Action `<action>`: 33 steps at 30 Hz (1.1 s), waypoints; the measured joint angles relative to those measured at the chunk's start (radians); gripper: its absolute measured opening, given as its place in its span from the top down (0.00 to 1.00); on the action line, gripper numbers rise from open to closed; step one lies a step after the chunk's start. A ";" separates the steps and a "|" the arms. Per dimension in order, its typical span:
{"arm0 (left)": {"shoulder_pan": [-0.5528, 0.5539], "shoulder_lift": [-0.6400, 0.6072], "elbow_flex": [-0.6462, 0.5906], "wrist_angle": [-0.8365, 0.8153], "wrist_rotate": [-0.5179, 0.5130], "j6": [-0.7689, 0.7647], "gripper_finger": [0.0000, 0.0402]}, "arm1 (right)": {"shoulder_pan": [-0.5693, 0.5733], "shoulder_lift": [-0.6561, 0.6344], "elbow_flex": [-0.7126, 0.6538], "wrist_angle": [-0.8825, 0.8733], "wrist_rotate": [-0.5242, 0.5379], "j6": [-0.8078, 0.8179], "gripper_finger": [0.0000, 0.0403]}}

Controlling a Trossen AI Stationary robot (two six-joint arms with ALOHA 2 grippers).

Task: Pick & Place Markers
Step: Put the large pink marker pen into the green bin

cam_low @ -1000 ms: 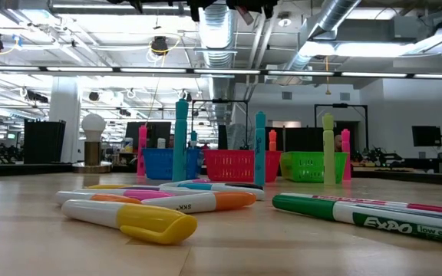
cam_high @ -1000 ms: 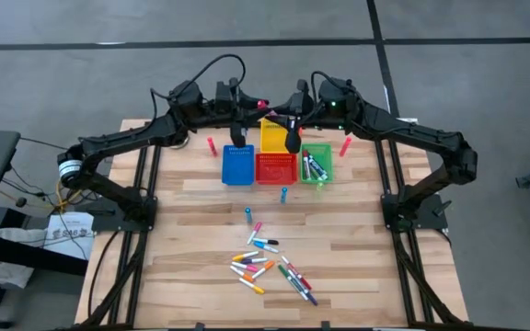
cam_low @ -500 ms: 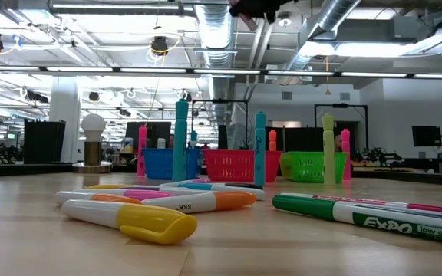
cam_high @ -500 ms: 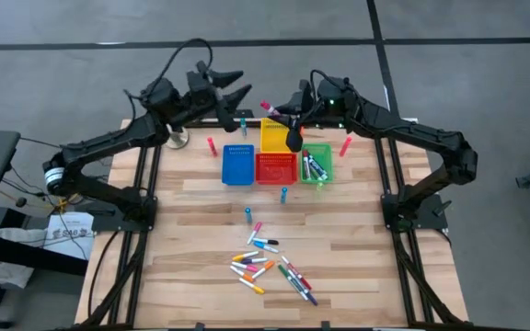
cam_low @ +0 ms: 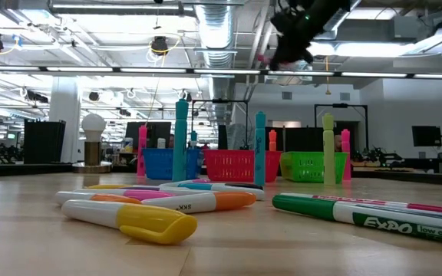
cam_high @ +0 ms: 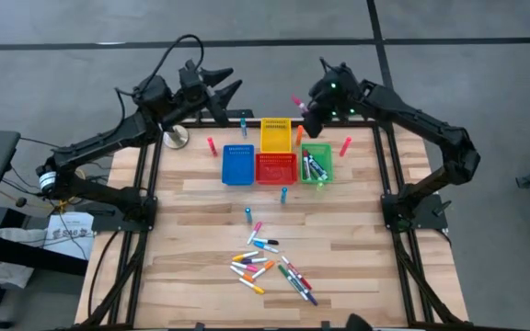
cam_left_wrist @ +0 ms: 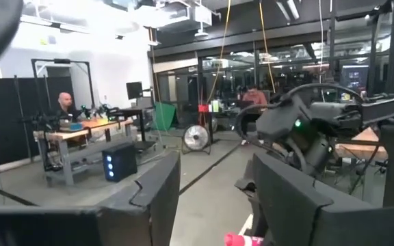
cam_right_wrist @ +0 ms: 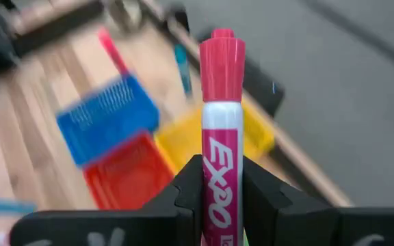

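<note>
1. Right gripper (cam_right_wrist: 221,195) is clamped on a pink-capped white-barrelled marker (cam_right_wrist: 221,130), which stands upright between the two dark fingers with the cap pointing away from the wrist; gripped low on the barrel like this, most of its length shows past the fingers.
2. In the high view this right gripper (cam_high: 307,108) hangs over the far edge of the tabletop, just beyond the square yellow plastic bin (cam_high: 275,135) and the green plastic bin (cam_high: 316,164). My reading is that it is carrying the marker toward one of the bins, though which one I cannot tell.
3. Left gripper (cam_left_wrist: 214,198) has its fingers spread apart and nothing between them. It is lifted off beyond the far left corner of the wooden tabletop (cam_high: 191,239), probably waiting clear of the bins.
4. The held marker has a glossy pink cap, a white barrel and a pink printed label running lengthwise. It looks rigid, smooth and light.
5. Most remaining markers lie in a loose mixed-colour heap of pens (cam_high: 270,267) near the front edge of the tabletop, with several others standing upright around the bins.
6. The blue plastic bin (cam_high: 238,164), red plastic bin (cam_high: 275,168) and green one sit in a row toward the far edge, with the yellow one behind the red. The green bin already holds several pens.
</note>
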 joint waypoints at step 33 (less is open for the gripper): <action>-0.003 -0.001 0.000 -0.085 0.005 -0.076 0.55 | 0.048 0.000 -0.353 -0.027 -0.077 0.211 0.86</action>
